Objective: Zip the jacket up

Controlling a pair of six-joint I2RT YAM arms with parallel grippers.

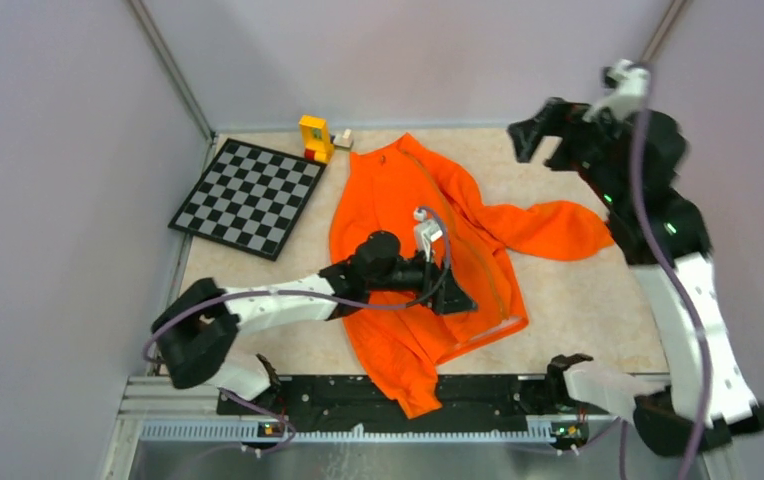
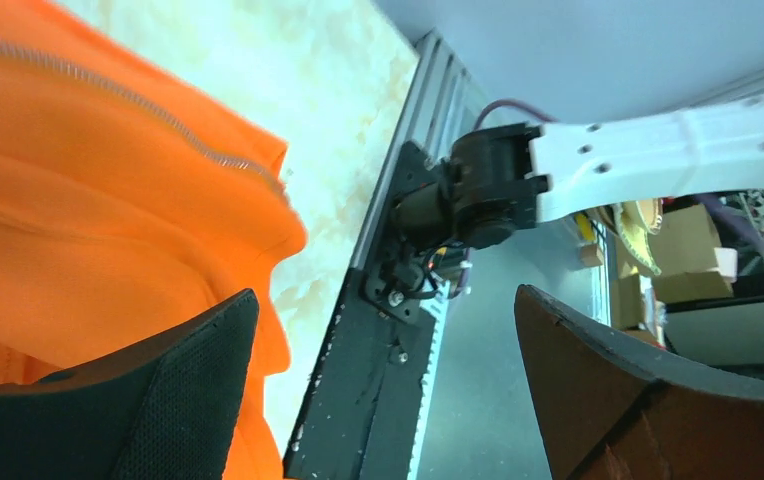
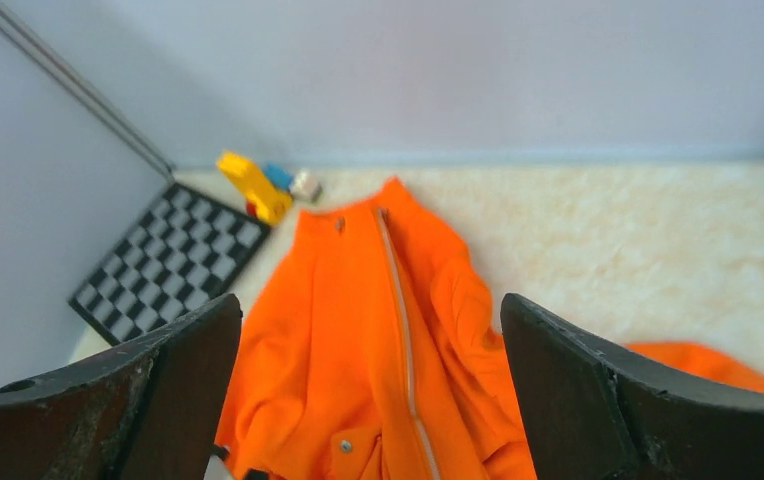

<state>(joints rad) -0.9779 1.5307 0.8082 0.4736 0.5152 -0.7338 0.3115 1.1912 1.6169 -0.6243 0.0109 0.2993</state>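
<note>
A pale, marbled surface (image 1: pixel 578 300) sits between grey-lilac walls, with a chessboard (image 1: pixel 248 195) at ten o'clock and a yellow block toy (image 1: pixel 315 137) on the far edge beside it. The jacket (image 1: pixel 408 250) lies in the middle of the surface. Its long axis runs from twelve to six o'clock, with the collar pointing to twelve and one cuff reaching the near rail at six. One sleeve (image 1: pixel 553 228) trails off toward three o'clock. The top view alone shows both arms. The left arm (image 1: pixel 278 300) reaches in from eight o'clock low over the jacket's lower half. The right arm (image 1: pixel 663 215) is raised high at two o'clock, clear of the cloth. The left wrist view adds the zipper (image 2: pixel 108 95) close up, its metal teeth running along a fold of orange fabric near the rail, and the left jaws spread wide with nothing between them. The right wrist view looks down the jacket from above, showing the collar, a snap button (image 3: pixel 339 224) and the pale zipper line down the front. The right jaws are spread wide too and hold nothing.
</note>
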